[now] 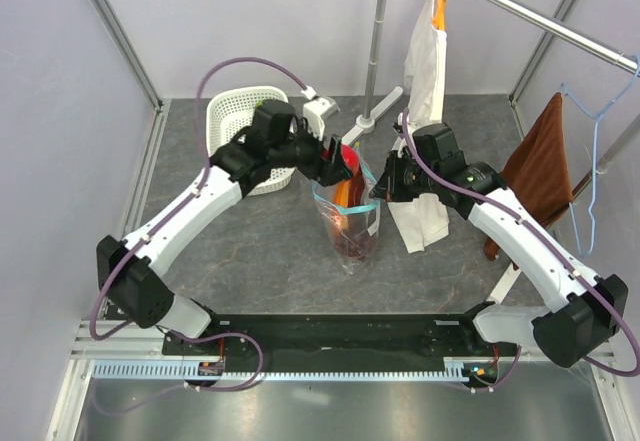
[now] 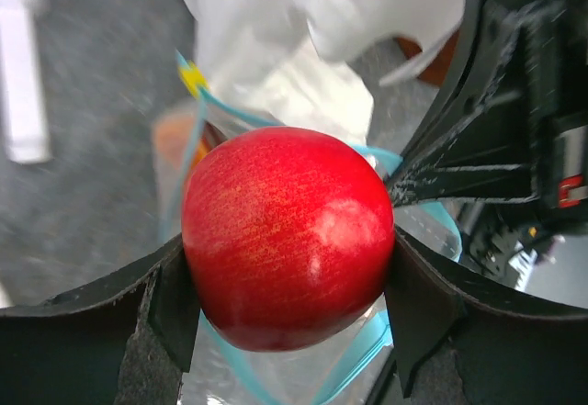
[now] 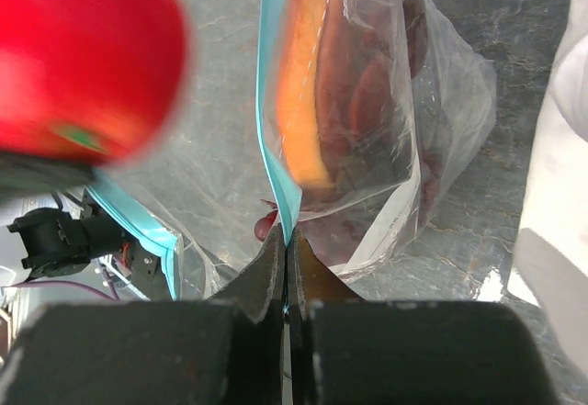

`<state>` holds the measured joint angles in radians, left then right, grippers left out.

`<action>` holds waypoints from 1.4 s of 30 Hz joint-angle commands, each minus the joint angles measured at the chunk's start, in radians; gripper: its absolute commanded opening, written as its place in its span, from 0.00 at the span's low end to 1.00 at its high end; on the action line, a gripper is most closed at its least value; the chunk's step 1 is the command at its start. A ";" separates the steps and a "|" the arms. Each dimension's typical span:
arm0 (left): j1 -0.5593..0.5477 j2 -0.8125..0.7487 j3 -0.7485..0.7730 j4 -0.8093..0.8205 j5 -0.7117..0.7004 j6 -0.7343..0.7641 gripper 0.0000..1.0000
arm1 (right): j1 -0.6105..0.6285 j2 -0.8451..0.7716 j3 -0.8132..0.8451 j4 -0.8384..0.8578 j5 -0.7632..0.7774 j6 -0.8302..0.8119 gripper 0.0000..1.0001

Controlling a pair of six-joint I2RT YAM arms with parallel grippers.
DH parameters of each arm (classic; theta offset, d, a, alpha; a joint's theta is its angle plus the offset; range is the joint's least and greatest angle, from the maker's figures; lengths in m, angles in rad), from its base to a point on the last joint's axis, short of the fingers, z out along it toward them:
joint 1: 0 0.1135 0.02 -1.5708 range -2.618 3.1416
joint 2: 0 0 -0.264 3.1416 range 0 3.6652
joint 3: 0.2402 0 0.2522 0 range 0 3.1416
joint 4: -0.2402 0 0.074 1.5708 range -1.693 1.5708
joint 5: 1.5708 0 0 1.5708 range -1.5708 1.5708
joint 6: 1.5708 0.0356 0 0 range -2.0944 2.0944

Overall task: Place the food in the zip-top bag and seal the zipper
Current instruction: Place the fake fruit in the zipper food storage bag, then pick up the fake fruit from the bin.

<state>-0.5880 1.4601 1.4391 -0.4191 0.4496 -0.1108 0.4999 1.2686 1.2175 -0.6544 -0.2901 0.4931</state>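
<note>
I get top view from above and behind, looking down over table (image 1: 250, 261). Both wrist views sit very close, sharing red apple (image 2: 287, 235) and zip-top bag (image 3: 367, 102) mouth.

Pale walls (image 1: 60, 81) enclose a grey marbled tabletop (image 1: 270, 256) (a metal rail (image 1: 530, 16) crosses overhead).

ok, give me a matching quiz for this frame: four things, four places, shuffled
1. red apple
2. zipper
3. papaya slice
4. white basket

A. inside the zip-top bag
B. on the table, far left
C. between the left fingers
D. pinched by the right fingers

Pairs: 1-C, 2-D, 3-A, 4-B
</note>
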 commanded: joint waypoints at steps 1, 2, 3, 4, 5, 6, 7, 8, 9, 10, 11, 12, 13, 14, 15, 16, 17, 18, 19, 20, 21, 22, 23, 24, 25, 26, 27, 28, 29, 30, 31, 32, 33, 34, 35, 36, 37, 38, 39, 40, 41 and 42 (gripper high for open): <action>-0.071 0.031 -0.029 0.008 -0.018 -0.087 0.48 | -0.004 -0.037 0.042 -0.019 0.034 -0.031 0.00; -0.090 0.040 -0.032 0.006 -0.025 -0.092 0.50 | -0.006 -0.040 0.043 -0.025 0.034 -0.034 0.00; -0.093 0.054 -0.037 0.006 -0.025 -0.110 0.51 | -0.006 -0.041 0.045 -0.028 0.034 -0.034 0.00; -0.099 0.062 -0.037 0.005 -0.025 -0.118 0.53 | -0.006 -0.044 0.045 -0.028 0.038 -0.034 0.00; -0.099 0.066 -0.036 0.003 -0.026 -0.122 0.62 | -0.006 -0.044 0.045 -0.031 0.037 -0.036 0.00; -0.099 0.068 -0.032 -0.001 -0.037 -0.124 0.68 | -0.008 -0.046 0.047 -0.033 0.037 -0.037 0.00; -0.099 0.065 -0.028 -0.006 -0.043 -0.122 0.74 | -0.008 -0.046 0.047 -0.034 0.035 -0.037 0.00; -0.099 0.062 -0.017 -0.010 -0.045 -0.112 0.87 | -0.011 -0.049 0.047 -0.036 0.034 -0.036 0.00; -0.099 0.051 -0.010 -0.017 -0.048 -0.107 0.96 | -0.011 -0.048 0.047 -0.036 0.032 -0.037 0.00; -0.098 0.045 0.001 -0.023 -0.045 -0.101 1.00 | -0.012 -0.049 0.045 -0.037 0.034 -0.036 0.00; -0.096 0.037 0.026 -0.035 -0.042 -0.089 1.00 | -0.012 -0.049 0.043 -0.037 0.032 -0.039 0.00; -0.095 0.031 0.040 -0.043 -0.029 -0.079 1.00 | -0.014 -0.051 0.043 -0.037 0.031 -0.037 0.00; -0.087 0.010 0.055 -0.049 -0.020 -0.075 1.00 | -0.015 -0.051 0.042 -0.037 0.031 -0.039 0.00; -0.079 0.002 0.078 -0.052 -0.011 -0.070 1.00 | -0.015 -0.051 0.042 -0.039 0.029 -0.037 0.00; -0.072 -0.003 0.093 -0.061 0.001 -0.069 1.00 | -0.017 -0.051 0.042 -0.039 0.028 -0.036 0.00; -0.047 0.002 0.118 -0.081 0.003 -0.069 1.00 | -0.017 -0.052 0.040 -0.039 0.026 -0.036 0.00; -0.027 0.008 0.157 -0.095 0.000 -0.081 1.00 | -0.017 -0.051 0.040 -0.039 0.025 -0.034 0.00; -0.001 0.011 0.167 -0.090 -0.006 -0.092 1.00 | -0.017 -0.051 0.040 -0.040 0.025 -0.034 0.00; 0.060 0.014 0.167 -0.078 -0.017 -0.102 1.00 | -0.017 -0.051 0.040 -0.037 0.023 -0.031 0.00; 0.092 0.029 0.162 -0.064 -0.029 -0.116 1.00 | -0.017 -0.052 0.040 -0.037 0.022 -0.031 0.00; 0.127 0.040 0.161 -0.031 -0.073 -0.125 1.00 | -0.018 -0.051 0.040 -0.037 0.017 -0.031 0.00; 0.160 0.052 0.159 -0.014 -0.090 -0.131 1.00 | -0.018 -0.051 0.040 -0.037 0.016 -0.033 0.00; 0.222 0.095 0.162 0.006 -0.107 -0.129 1.00 | -0.017 -0.051 0.039 -0.034 0.016 -0.031 0.00; 0.249 0.120 0.167 0.020 -0.161 -0.128 1.00 | -0.018 -0.051 0.037 -0.033 0.012 -0.031 0.00; 0.293 0.150 0.173 0.052 -0.179 -0.128 1.00 | -0.017 -0.052 0.036 -0.030 0.011 -0.031 0.00; 0.310 0.181 0.194 0.063 -0.193 -0.112 0.98 | -0.017 -0.052 0.033 -0.028 0.012 -0.028 0.00; 0.323 0.244 0.205 0.074 -0.236 -0.101 0.97 | -0.017 -0.054 0.030 -0.027 0.011 -0.028 0.00; 0.335 0.275 0.216 0.103 -0.271 -0.087 0.95 | -0.017 -0.055 0.025 -0.024 0.011 -0.027 0.00; 0.339 0.304 0.237 0.115 -0.308 -0.064 0.95 | -0.018 -0.055 0.022 -0.022 0.009 -0.025 0.00; 0.346 0.365 0.245 0.137 -0.346 -0.056 0.95 | -0.018 -0.057 0.019 -0.019 0.008 -0.022 0.00; 0.356 0.391 0.253 0.170 -0.371 -0.050 0.95 | -0.018 -0.058 0.016 -0.017 0.006 -0.021 0.00; 0.359 0.423 0.274 0.187 -0.406 -0.053 0.95 | -0.018 -0.057 0.014 -0.016 0.005 -0.021 0.00; 0.366 0.475 0.286 0.201 -0.446 -0.055 0.95 | -0.017 -0.055 0.016 -0.016 0.005 -0.019 0.00; 0.373 0.511 0.323 0.209 -0.483 -0.058 0.95 | -0.018 -0.052 0.013 -0.014 0.005 -0.019 0.00; 0.381 0.537 0.343 0.212 -0.505 -0.075 0.95 | -0.018 -0.052 0.011 -0.013 0.005 -0.021 0.00; 0.387 0.563 0.362 0.217 -0.521 -0.087 0.95 | -0.017 -0.052 0.010 -0.013 0.006 -0.021 0.00; 0.402 0.615 0.397 0.221 -0.534 -0.101 0.94 | -0.018 -0.049 0.007 -0.010 0.006 -0.019 0.00; 0.410 0.637 0.412 0.226 -0.540 -0.130 0.94 | -0.018 -0.049 0.005 -0.010 0.008 -0.019 0.00; 0.419 0.661 0.429 0.235 -0.520 -0.141 0.94 | -0.018 -0.048 0.005 -0.008 0.005 -0.021 0.00; 0.433 0.704 0.460 0.238 -0.520 -0.160 0.93 | -0.020 -0.046 0.004 -0.005 0.005 -0.019 0.00; 0.438 0.730 0.481 0.233 -0.529 -0.167 0.92 | -0.018 -0.044 0.002 -0.004 0.003 -0.018 0.00; 0.441 0.752 0.501 0.235 -0.528 -0.167 0.92 | -0.018 -0.043 0.002 -0.004 0.003 -0.018 0.00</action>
<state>-0.1852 2.1502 1.8225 -0.2703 -0.0135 -0.2176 0.4862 1.2423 1.2179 -0.6918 -0.2756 0.4736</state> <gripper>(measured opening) 0.928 0.010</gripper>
